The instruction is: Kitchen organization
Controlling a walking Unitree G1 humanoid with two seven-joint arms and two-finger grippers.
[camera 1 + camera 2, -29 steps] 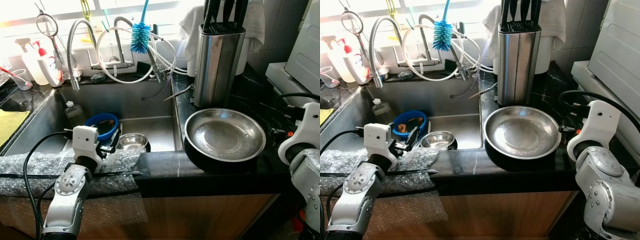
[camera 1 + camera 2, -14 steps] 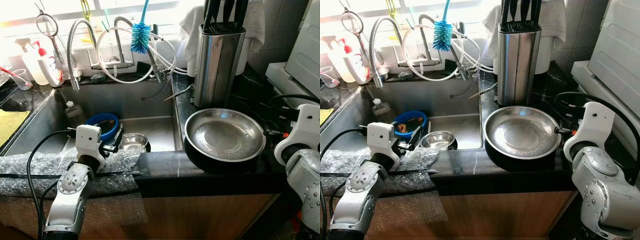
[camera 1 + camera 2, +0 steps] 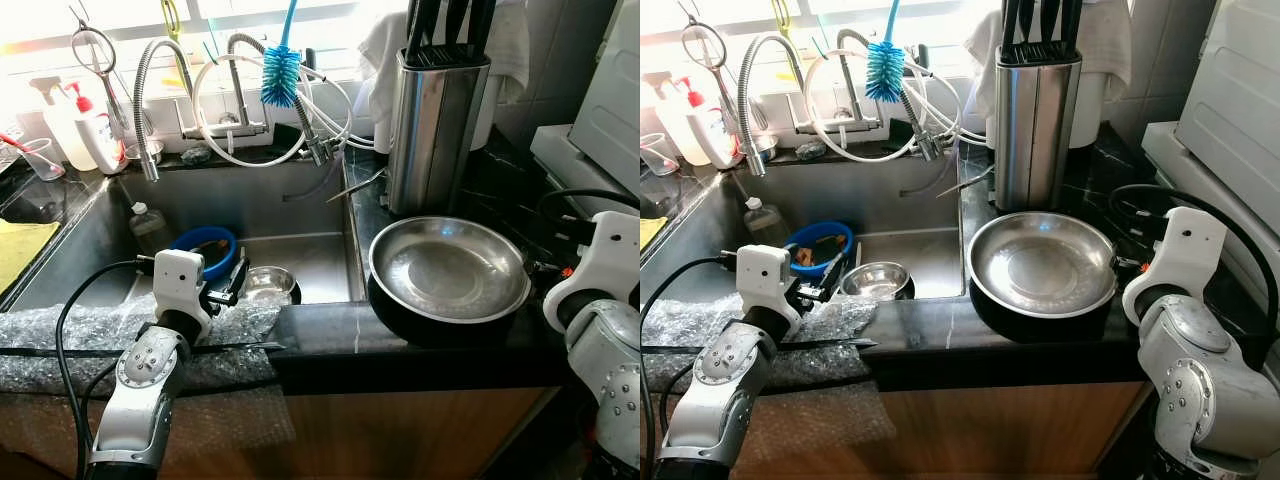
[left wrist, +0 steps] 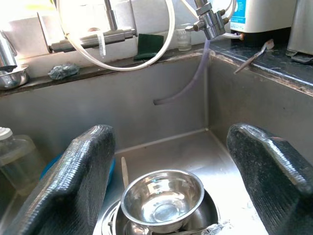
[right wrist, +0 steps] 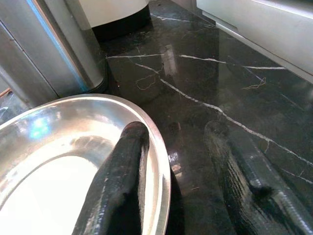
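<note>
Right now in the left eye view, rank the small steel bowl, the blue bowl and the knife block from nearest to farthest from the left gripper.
1. Small steel bowl, in the sink just ahead of the left gripper.
2. Blue bowl, further back in the sink.
3. Knife block, on the counter to the robot's right.

A wide steel pan (image 3: 1042, 262) sits mid-frame on the dark surface (image 3: 1110, 160), below a tall knife block (image 3: 1037, 115).

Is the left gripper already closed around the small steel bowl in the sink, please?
No, in the left wrist view the left gripper is wide open, its fingers apart above the small steel bowl without touching it.
</note>
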